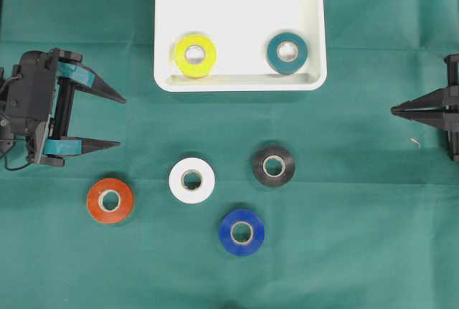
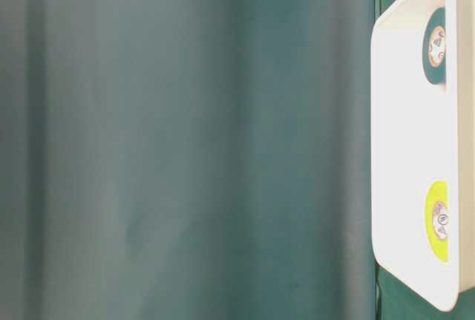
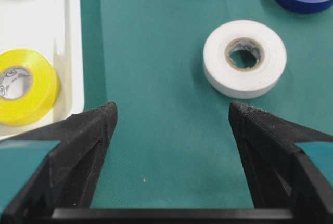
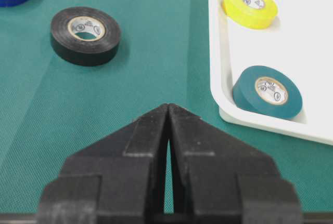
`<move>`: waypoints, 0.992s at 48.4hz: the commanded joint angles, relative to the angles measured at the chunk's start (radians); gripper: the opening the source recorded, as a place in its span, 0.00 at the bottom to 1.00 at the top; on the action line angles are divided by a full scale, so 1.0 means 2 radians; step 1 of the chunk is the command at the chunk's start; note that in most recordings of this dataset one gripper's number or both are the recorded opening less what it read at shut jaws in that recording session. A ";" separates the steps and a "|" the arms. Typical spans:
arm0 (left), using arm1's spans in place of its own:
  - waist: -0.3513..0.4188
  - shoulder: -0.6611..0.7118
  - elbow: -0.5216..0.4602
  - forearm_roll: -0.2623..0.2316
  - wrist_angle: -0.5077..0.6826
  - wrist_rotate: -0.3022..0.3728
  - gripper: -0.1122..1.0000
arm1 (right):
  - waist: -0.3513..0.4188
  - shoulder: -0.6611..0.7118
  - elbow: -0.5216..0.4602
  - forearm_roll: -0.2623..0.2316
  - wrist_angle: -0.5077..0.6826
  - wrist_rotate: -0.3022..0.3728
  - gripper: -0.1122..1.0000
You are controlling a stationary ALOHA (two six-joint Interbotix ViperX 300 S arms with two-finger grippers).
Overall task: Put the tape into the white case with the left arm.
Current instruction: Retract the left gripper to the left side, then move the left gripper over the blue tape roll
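Note:
The white case [image 1: 237, 8] lies at the top middle, with a yellow tape roll [image 1: 195, 54] and a teal tape roll [image 1: 287, 52] flat inside along its near wall. Four more tape rolls lie on the green cloth: white [image 1: 192, 180], black [image 1: 273, 165], orange [image 1: 110, 200] and blue [image 1: 241, 231]. My left gripper [image 1: 120, 121] hovers at the left edge, open and empty, its teal-banded fingers pointing right. In the left wrist view the white roll [image 3: 244, 58] lies ahead and to the right of the left gripper [image 3: 171, 110]. My right gripper [image 1: 393, 110] hovers shut at the right edge.
The right wrist view shows the black roll [image 4: 86, 35] ahead left and the case's corner [image 4: 223, 109] ahead right of the shut fingers [image 4: 156, 130]. The table-level view shows only green cloth and the case [image 2: 404, 149] seen sideways.

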 commanded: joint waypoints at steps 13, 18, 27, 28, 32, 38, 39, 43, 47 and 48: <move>-0.004 0.021 -0.017 -0.001 -0.005 -0.001 0.88 | 0.000 0.002 -0.005 -0.001 -0.005 0.001 0.02; -0.006 0.041 -0.028 -0.001 -0.005 -0.001 0.88 | 0.000 0.003 -0.005 -0.001 -0.005 0.001 0.02; -0.016 0.080 -0.054 -0.001 -0.006 0.000 0.88 | 0.000 0.003 -0.005 -0.001 -0.005 0.001 0.02; -0.018 0.085 -0.058 -0.001 -0.005 0.000 0.88 | 0.000 0.003 -0.005 -0.001 -0.005 0.001 0.02; -0.025 0.104 -0.074 -0.001 -0.005 0.000 0.88 | 0.000 0.002 -0.005 -0.001 -0.005 0.001 0.02; -0.038 0.139 -0.100 -0.001 -0.005 0.000 0.88 | 0.000 0.003 -0.005 -0.001 -0.005 0.001 0.02; -0.040 0.144 -0.105 -0.001 -0.005 0.000 0.88 | 0.000 0.003 -0.005 -0.001 -0.005 0.001 0.02; -0.046 0.167 -0.123 -0.001 -0.005 0.000 0.88 | 0.000 0.002 -0.005 -0.001 -0.005 0.001 0.02; -0.051 0.191 -0.143 -0.001 -0.005 0.000 0.88 | 0.000 0.003 -0.005 -0.001 -0.005 0.001 0.02; -0.052 0.200 -0.150 -0.001 -0.005 0.000 0.88 | 0.000 0.002 -0.005 -0.001 -0.005 0.001 0.02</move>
